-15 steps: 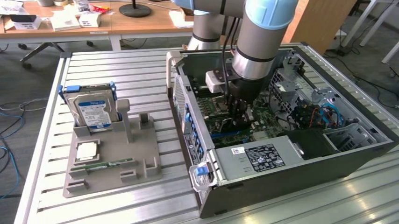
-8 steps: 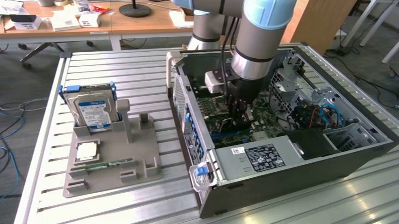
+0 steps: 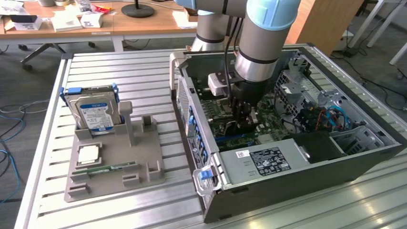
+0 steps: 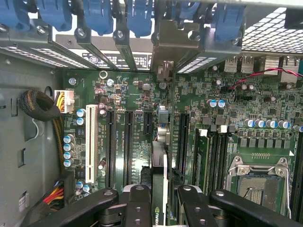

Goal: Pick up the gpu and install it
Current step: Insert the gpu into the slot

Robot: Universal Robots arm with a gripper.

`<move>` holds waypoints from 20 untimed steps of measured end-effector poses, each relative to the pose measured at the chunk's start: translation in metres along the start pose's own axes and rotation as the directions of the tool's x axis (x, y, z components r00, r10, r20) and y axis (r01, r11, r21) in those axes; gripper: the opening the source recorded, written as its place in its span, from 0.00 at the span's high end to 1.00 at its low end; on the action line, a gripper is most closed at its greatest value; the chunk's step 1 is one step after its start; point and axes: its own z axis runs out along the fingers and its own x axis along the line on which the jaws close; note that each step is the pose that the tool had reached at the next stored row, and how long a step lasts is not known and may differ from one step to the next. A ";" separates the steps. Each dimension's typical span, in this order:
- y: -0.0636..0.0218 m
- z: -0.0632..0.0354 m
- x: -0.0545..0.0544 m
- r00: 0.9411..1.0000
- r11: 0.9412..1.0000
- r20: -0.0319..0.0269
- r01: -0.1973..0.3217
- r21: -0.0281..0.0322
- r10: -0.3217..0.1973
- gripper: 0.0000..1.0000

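Note:
My gripper (image 3: 244, 123) reaches down into the open computer case (image 3: 356, 162), just above the green motherboard (image 3: 270, 125). In the wrist view its black fingers (image 4: 138, 204) are shut on the gpu (image 4: 160, 165), a thin dark card seen edge-on. The card stands upright between two black expansion slots (image 4: 127, 142) of the motherboard (image 4: 227, 118). Its silver end bracket (image 4: 176, 45) lies against the case's rear slot frame, among the blue clips (image 4: 139, 14). Whether the card's edge is seated in a slot is hidden.
A grey fixture (image 3: 114, 157) on the slatted table (image 3: 127, 67) holds a silver hard drive (image 3: 95, 112), a processor chip (image 3: 89, 155) and a green memory stick (image 3: 105, 168). Inside the case are the power supply (image 3: 267, 160), a white slot (image 4: 88, 142), a processor socket (image 4: 258, 182) and cables (image 4: 42, 106).

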 end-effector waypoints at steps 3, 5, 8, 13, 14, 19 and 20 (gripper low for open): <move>0.0001 0.0000 0.000 1.000 1.000 0.000 0.000 0.000 0.000 0.74; 0.0002 -0.0001 0.000 1.000 1.000 0.000 0.000 0.000 0.000 0.74; 0.0007 -0.0001 0.000 1.000 1.000 0.000 0.000 0.000 0.000 0.74; 0.0009 -0.0001 0.000 1.000 1.000 0.000 0.000 0.001 0.000 0.74; 0.0009 -0.0001 0.000 1.000 1.000 0.000 0.000 0.001 0.000 0.74; 0.0009 -0.0001 -0.001 1.000 1.000 0.000 0.000 0.001 0.000 0.74; 0.0009 -0.0001 -0.001 1.000 1.000 0.000 0.000 0.001 0.000 0.74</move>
